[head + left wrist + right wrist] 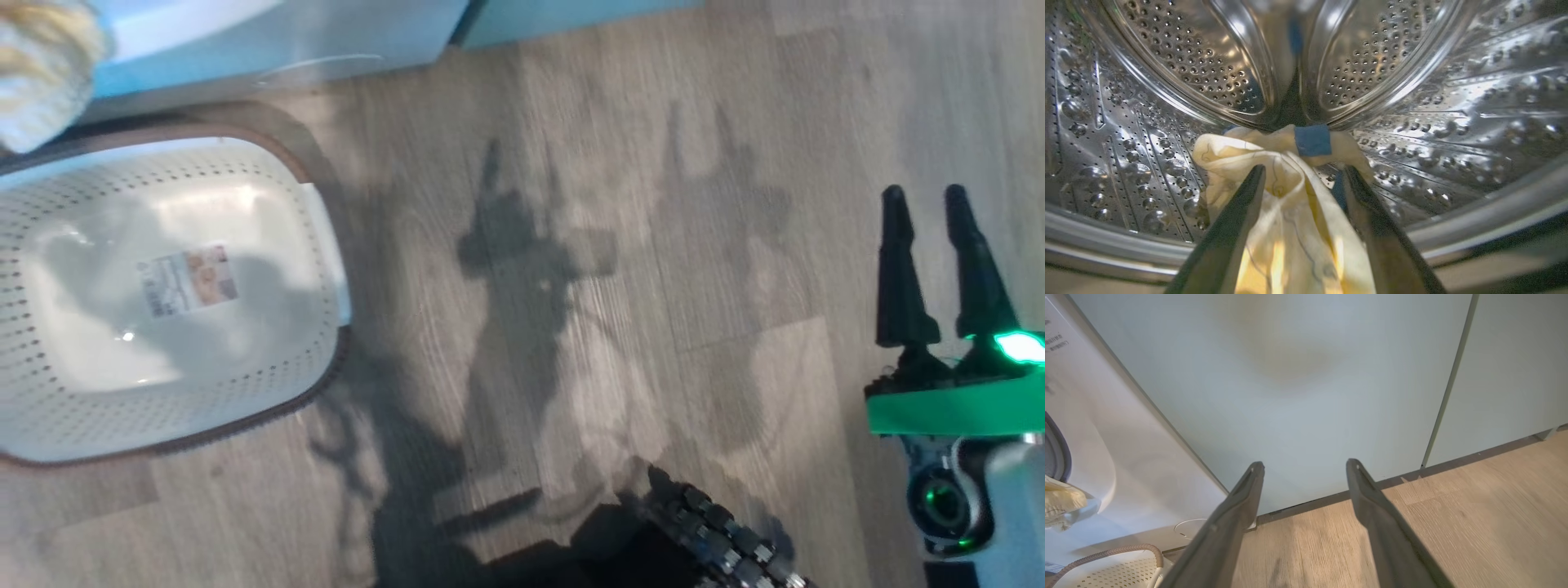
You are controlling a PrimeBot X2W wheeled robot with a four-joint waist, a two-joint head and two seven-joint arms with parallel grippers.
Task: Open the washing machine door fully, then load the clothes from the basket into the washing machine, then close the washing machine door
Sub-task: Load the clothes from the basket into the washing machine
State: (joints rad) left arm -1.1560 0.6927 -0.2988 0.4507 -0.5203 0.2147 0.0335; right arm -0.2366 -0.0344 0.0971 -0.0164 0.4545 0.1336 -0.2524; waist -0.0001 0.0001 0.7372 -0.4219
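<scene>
In the left wrist view my left gripper is open inside the steel drum of the washing machine. The clothes, a pale yellow garment with a blue cloth piece, lie loose between its fingers and trail over the drum's lip towards the camera. The cream basket stands on the floor at the left with nothing in it but its label. Far to the right, my right gripper hovers open over bare floor, holding nothing. The washing machine door is out of view.
The washing machine's white front is on the left, with yellow cloth hanging at its opening above the basket. Pale green cabinet doors stand ahead of the right gripper. Wooden floor stretches between basket and right arm.
</scene>
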